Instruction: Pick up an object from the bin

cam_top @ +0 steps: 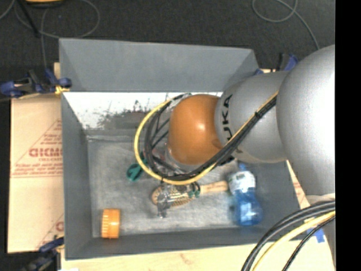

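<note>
Patience helps in this step. The gripper [164,201] hangs low over the middle of the bin [79,168], at the bristle end of a wooden-handled brush [211,188]. The orange wrist cover [189,130] hides much of it, so I cannot tell if the claw is spread or pressed together. In my judgement it should close across the narrow brush head, not along it, then lift straight up.

Around it, from the left:
- An orange cap [111,223] lies at 8 o'clock, well apart.
- A green piece [134,173] lies at 10 o'clock, near.
- A blue bottle [243,203] lies at 3 o'clock, touching or just beside the handle's end; the handle may drag on it during the lift.
</note>
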Robot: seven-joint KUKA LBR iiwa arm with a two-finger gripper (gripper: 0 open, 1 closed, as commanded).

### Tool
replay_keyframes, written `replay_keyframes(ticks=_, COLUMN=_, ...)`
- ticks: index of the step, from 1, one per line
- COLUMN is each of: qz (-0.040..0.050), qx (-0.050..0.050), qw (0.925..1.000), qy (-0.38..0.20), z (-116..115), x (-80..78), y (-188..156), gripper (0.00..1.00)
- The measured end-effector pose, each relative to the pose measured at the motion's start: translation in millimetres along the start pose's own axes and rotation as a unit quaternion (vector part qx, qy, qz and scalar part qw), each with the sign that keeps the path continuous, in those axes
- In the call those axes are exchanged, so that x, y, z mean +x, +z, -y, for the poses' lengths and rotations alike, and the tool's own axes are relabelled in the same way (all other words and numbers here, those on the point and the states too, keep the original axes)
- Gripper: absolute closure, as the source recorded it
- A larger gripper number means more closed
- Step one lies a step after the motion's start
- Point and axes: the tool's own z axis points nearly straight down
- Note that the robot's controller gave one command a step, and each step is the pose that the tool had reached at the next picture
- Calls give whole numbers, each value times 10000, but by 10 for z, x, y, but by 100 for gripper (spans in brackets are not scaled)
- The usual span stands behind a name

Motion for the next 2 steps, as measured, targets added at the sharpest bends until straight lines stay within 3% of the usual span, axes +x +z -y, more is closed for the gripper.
replay_keyframes(ticks=1, qz=0, qx=0, qw=10000, qy=3, z=1, x=0, y=0, gripper=0)
replay_keyframes(ticks=2, qz=49, qx=-26, qw=9943, qy=1065, z=366, x=54, y=242, gripper=100)
